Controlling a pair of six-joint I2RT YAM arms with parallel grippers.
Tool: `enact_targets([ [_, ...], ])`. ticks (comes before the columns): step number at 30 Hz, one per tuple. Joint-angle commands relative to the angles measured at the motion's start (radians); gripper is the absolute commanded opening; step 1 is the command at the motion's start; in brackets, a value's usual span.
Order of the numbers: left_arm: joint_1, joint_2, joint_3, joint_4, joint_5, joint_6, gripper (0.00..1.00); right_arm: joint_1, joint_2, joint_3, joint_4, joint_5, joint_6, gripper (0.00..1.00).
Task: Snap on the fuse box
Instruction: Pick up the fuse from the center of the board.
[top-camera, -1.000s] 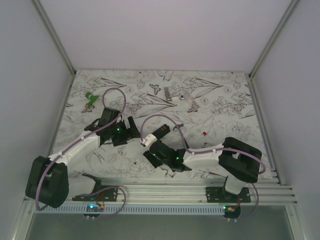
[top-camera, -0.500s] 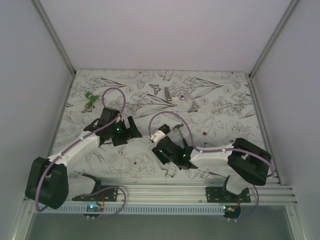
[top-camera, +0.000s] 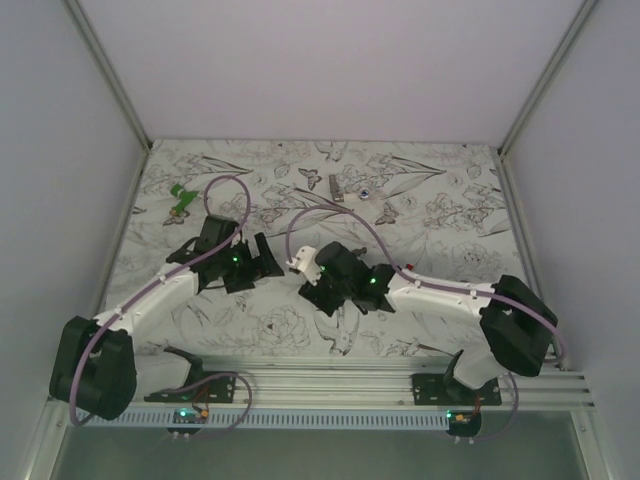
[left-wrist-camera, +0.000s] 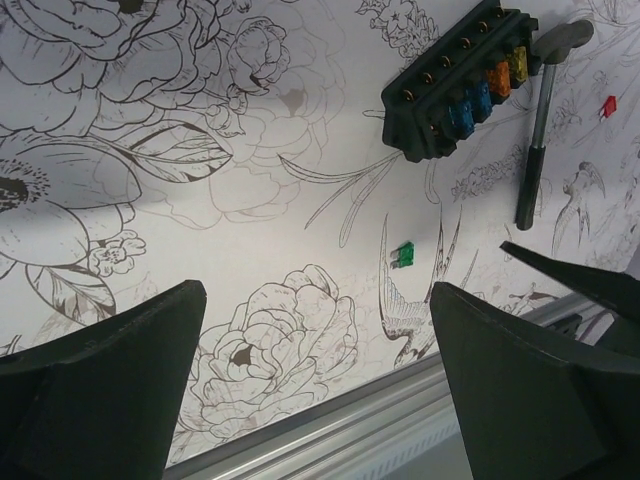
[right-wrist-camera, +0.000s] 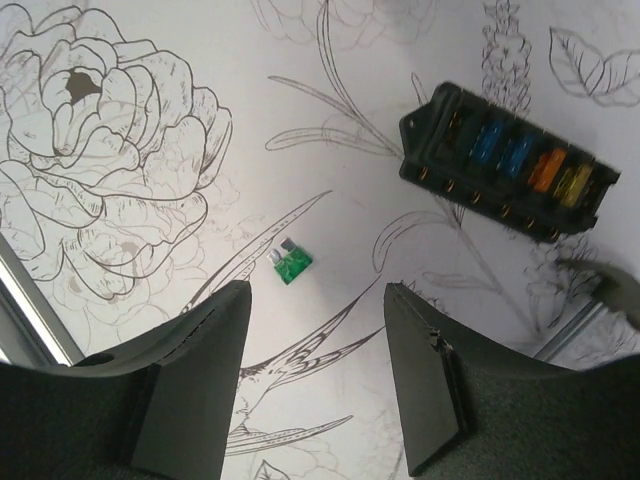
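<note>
L gripper (left-wrist-camera: 315, 340) wide open; R gripper (right-wrist-camera: 318, 345) jaws apart, prob. empty.

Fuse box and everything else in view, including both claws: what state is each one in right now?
fuse box: lying flat on the table, uncovered, coloured fuses seated in a row, not held.
green fuse: loose on the table, outside the fuse box.
hammer: lying flat beside the fuse box, untouched.
left claw: open, empty.
right claw: open, empty, green fuse just ahead of it.
</note>
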Motion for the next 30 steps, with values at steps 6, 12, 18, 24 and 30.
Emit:
enact_targets([
  [6,0.094,-0.102,-0.055,-0.076,-0.016,-0.001,1.0,-0.049,0.132,0.144,-0.148,-0.203,-0.159,0.61],
  [12,0.146,-0.145,-0.097,-0.079,0.007,-0.01,1.0,-0.049,0.229,0.187,-0.141,-0.24,-0.15,0.6],
  [18,0.157,-0.161,-0.105,-0.081,0.017,-0.009,1.0,-0.049,0.263,0.199,-0.147,-0.214,-0.126,0.59],
  [24,0.157,-0.148,-0.095,-0.08,0.033,-0.003,1.0,-0.038,0.242,0.195,-0.209,-0.218,-0.105,0.58],
  [30,0.157,-0.13,-0.085,-0.079,0.046,0.0,1.0,-0.009,0.239,0.201,-0.259,-0.243,-0.091,0.57],
])
